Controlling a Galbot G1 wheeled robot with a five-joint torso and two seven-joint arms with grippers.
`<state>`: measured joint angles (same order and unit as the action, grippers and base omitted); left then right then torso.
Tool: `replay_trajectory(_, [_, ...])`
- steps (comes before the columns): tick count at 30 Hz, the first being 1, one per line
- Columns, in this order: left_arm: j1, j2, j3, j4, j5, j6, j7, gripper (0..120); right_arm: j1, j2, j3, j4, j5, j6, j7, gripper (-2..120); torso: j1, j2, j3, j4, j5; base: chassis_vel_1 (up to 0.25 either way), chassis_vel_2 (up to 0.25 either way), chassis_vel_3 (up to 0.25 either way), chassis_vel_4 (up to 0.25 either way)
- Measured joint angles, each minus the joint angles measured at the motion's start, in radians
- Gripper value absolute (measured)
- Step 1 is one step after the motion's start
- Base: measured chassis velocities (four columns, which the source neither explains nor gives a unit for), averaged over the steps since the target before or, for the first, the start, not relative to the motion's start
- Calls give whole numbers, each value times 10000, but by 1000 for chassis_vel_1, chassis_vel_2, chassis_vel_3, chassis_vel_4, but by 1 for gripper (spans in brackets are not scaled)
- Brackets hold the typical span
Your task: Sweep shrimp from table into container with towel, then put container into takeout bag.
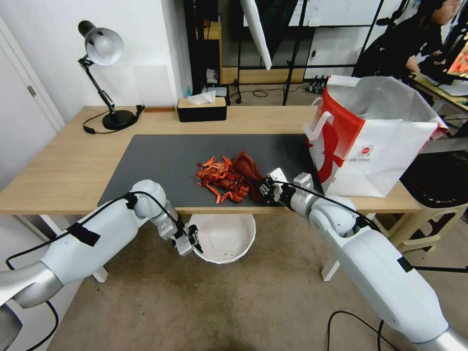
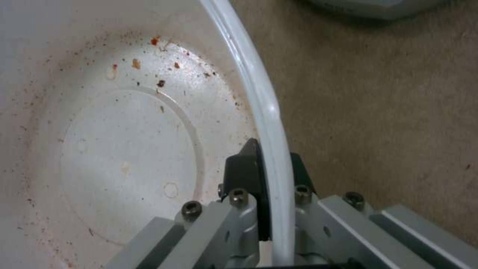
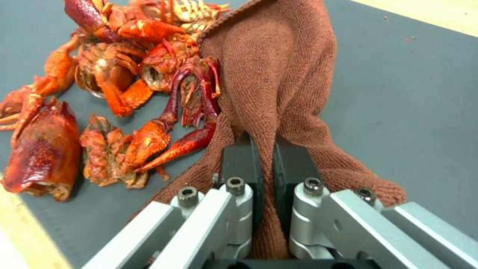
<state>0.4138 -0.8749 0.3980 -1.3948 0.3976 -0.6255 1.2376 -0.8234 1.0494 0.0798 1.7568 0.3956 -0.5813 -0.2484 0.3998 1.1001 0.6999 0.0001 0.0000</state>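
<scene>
A pile of red-orange shrimp point(image 1: 220, 178) point(image 3: 114, 101) lies on the dark grey mat of the table point(image 1: 68, 165), close to the front edge. The red-brown towel point(image 1: 249, 174) point(image 3: 279, 82) rests right beside the pile, and my right gripper point(image 1: 266, 189) point(image 3: 264, 157) is shut on it. Below the table's front edge my left gripper point(image 1: 193, 242) point(image 2: 269, 168) is shut on the rim of the white container point(image 1: 225, 238) point(image 2: 124, 149), holding it under the shrimp. The bowl holds nothing but specks. The takeout bag point(image 1: 373, 139) stands open on the table's right end.
A black tissue box point(image 1: 202, 108) and a desk lamp point(image 1: 104, 73) stand at the back of the table. A stool point(image 1: 434, 195) sits to the right beside the bag. Carpet floor lies below the container.
</scene>
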Motion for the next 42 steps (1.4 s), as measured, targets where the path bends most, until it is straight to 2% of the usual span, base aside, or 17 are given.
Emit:
replay_trajectory(13, [-25, 75, -23, 8, -8, 18, 9, 0, -719, -238, 294, 797, 178, -26, -120, 2, 2, -1, 1, -2, -1, 0, 0, 0, 0])
replay_trajectory(24, [-31, 97, -37, 9, -12, 18, 9, 0, -845, -263, 325, 944, 199, -29, -139, 2, 2, -1, 1, -2, 0, 0, 0, 0, 0])
replay_trajectory(42, [-64, 128, -100, 14, -43, 14, 12, 0, -2001, -382, 718, 2206, 101, 75, -167, 2, 2, -2, 2, 0, 0, 0, 0, 0, 0])
